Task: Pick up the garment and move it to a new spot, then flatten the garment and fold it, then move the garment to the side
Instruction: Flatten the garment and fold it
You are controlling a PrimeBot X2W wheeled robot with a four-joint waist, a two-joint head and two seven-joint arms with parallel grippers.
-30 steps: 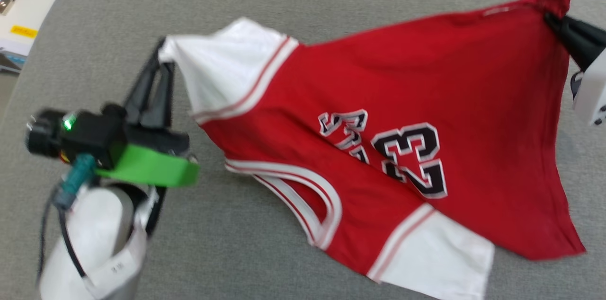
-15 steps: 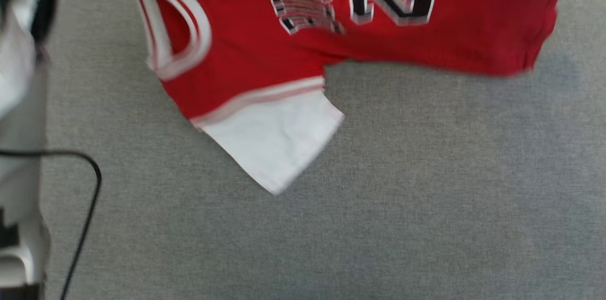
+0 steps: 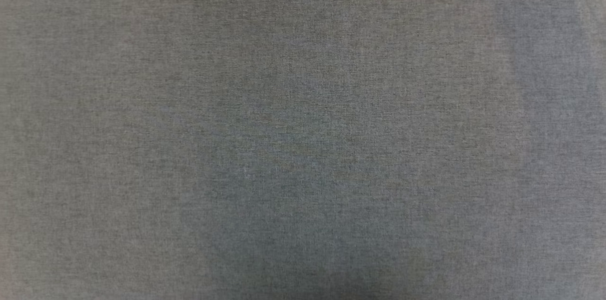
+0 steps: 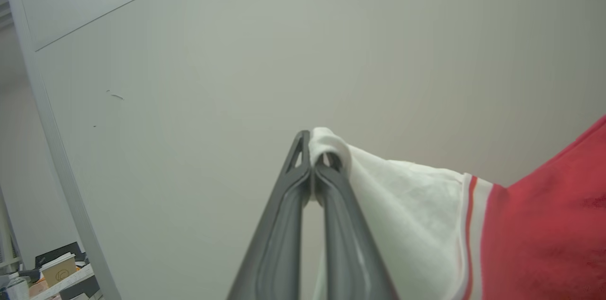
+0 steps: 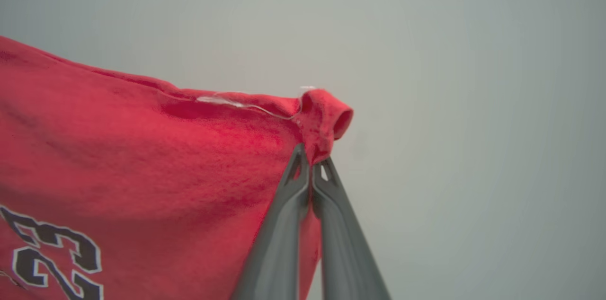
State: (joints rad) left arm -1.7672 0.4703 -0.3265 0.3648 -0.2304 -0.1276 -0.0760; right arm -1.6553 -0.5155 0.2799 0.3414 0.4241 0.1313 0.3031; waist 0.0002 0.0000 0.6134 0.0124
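The garment (image 5: 142, 167) is a red jersey-style T-shirt with black white-outlined numerals, hanging stretched in the air between my two grippers. My right gripper (image 5: 311, 160) is shut on a bunched red corner of its hem. In the left wrist view my left gripper (image 4: 312, 148) is shut on the tip of a white sleeve (image 4: 407, 215), whose red-and-white striped trim runs into the red body at the right. Bare grey fabric surface (image 3: 303, 129) shows in the head view.
A pale wall or panel (image 4: 236, 54) stands behind the raised garment in both wrist views. At the lower left of the left wrist view, a desk with a paper cup (image 4: 57, 269) and clutter sits far off.
The head view has swung down: the garment and both arms slid up and out of its picture, leaving grey fabric. That is camera motion; the grip on the garment holds.
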